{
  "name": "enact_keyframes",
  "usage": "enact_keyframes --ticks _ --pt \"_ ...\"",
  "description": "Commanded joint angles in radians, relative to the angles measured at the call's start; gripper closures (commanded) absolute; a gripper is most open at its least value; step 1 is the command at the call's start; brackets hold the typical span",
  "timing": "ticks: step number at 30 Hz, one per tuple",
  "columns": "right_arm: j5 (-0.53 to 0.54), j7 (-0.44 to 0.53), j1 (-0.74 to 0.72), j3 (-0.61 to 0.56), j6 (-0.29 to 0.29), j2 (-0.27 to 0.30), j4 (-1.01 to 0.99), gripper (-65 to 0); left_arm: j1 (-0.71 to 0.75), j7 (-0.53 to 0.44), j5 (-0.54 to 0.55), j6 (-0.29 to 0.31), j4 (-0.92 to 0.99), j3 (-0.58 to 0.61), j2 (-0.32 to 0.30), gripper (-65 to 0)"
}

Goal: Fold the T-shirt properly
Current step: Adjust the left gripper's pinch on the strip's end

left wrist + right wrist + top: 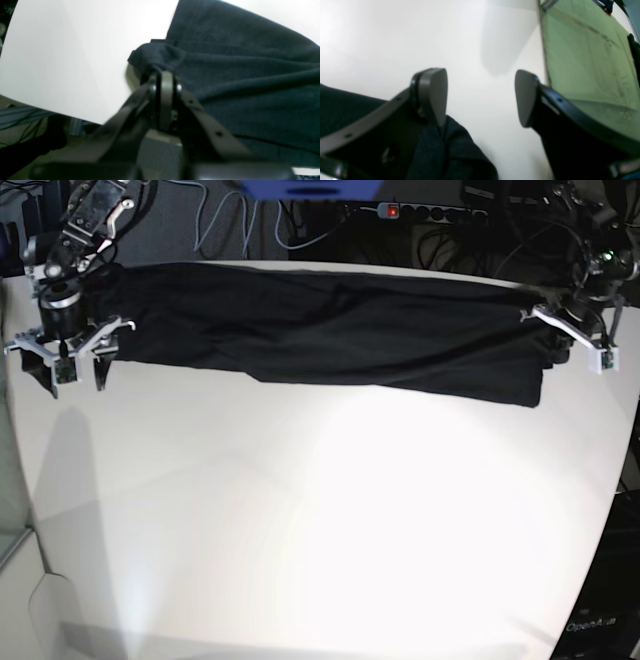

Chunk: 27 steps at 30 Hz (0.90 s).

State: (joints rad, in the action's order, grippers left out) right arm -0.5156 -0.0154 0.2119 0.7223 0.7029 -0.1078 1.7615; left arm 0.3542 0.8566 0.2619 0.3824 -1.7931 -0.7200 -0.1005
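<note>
A wide white table [320, 510] gleams under bright overhead light. Behind its far edge, cables [215, 220] tangle beside a power strip [420, 212]. A green cloth [590, 57] lies alongside.

T-shirt [340, 335]: plain black, matte fabric, folded into long horizontal band across upper part of base view; shallow lengthwise wrinkles; lower edge dips lower toward right end.

T-shirt [330, 330] lies as long band across table [320, 520], 9 to 3 o'clock, along far edge. Left gripper [548, 360] at 3 o'clock end, on fabric corner. Right gripper [72, 363] at 9 o'clock end, apparently just beside cloth. Near half of table below band.
</note>
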Motion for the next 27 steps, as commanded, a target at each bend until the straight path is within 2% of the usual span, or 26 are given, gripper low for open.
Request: enact_keyframes --ticks 1,4,6,8,11,14,16,27 --pt "0.016 0.022 -0.004 0.001 -0.005 0.009 0.016 -39.5 -0.002 -0.021 0.009 0.002 -0.020 -0.005 -0.011 -2.9" --pt "0.016 0.022 -0.007 0.001 -0.005 0.009 0.016 -39.5 -0.002 -0.027 0.010 0.003 -0.049 -0.005 -0.009 -15.8" --pt "0.016 0.022 -0.009 0.001 -0.005 0.009 0.016 -39.5 -0.002 -0.029 0.024 0.045 -0.086 -0.005 -0.008 -21.8" --pt "0.016 0.022 -0.010 0.001 -0.005 0.009 0.016 -39.5 -0.002 -0.021 0.075 0.132 -0.112 -0.011 -0.008 -22.1" --pt "0.016 0.022 -0.010 0.001 -0.005 0.009 0.016 -39.5 -0.005 -0.020 0.170 0.198 -0.139 -0.011 -0.012 -22.1" --pt "0.016 0.022 -0.010 0.000 -0.005 0.007 0.016 -39.5 -0.048 -0.020 0.227 0.200 -0.146 -0.011 -0.014 -22.3" --pt "0.016 0.022 -0.010 0.000 -0.005 0.007 0.016 -39.5 -0.070 -0.018 0.222 0.200 -0.138 -0.011 -0.015 -22.4" --pt "0.016 0.022 -0.010 0.000 -0.005 0.009 0.016 -39.5 -0.037 -0.018 0.032 0.212 -0.014 -0.011 -0.017 -22.4"
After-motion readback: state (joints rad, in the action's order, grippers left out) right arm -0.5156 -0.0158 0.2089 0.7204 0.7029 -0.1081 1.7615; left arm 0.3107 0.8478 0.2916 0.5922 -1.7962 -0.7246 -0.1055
